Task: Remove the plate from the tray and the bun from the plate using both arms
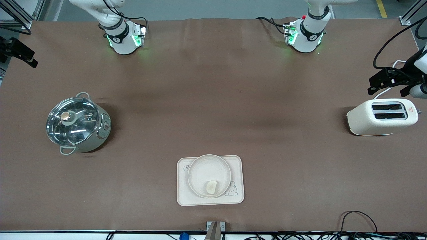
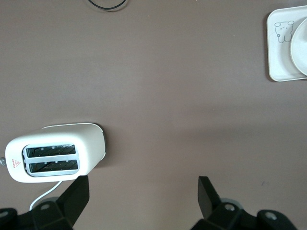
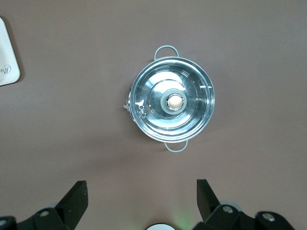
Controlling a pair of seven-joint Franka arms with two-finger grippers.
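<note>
Nothing of the task is done yet: the round cream-white plate sits on the cream rectangular tray with the bunny drawing, and the small pale oblong bun lies on the plate at about six o'clock of its centre, close to the rim. The tray lies at six o'clock of the brown table, near the front camera's edge.

Both arms wait high and wide of it. The left gripper hangs over the table's end by the white two-slot toaster, at three o'clock of the table, its black fingers spread apart and empty. The right gripper hangs over the end near the steel pot with a glass lid, at nine o'clock, fingers likewise apart and holding nothing.

The step in hand appears to be the approach. The next move likely calls for the right gripper to close, while the left waits by the toaster.
</note>
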